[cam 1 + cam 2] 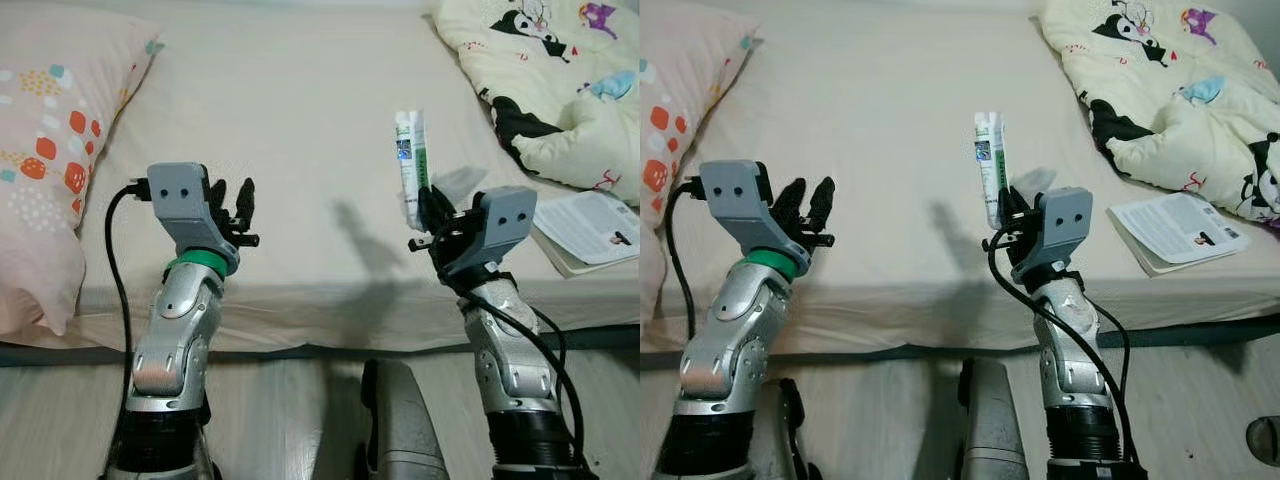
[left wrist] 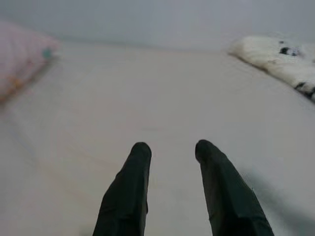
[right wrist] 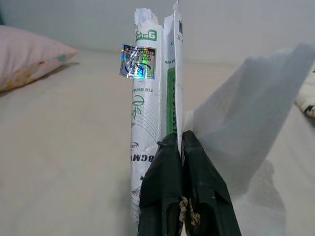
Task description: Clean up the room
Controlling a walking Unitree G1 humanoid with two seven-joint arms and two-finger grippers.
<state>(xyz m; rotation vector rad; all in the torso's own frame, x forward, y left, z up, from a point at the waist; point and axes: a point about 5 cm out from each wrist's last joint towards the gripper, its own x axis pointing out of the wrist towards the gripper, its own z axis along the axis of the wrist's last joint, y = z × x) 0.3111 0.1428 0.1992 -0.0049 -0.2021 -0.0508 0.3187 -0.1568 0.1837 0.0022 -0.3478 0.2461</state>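
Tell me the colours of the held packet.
White with green print on the packet; right wrist view.

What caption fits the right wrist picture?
Right gripper pinching a white-and-green wrapper upright above the bed.

The middle of the bed lies bare ahead of both claws. A pillow blocks the left side; a quilt and a booklet crowd the right.
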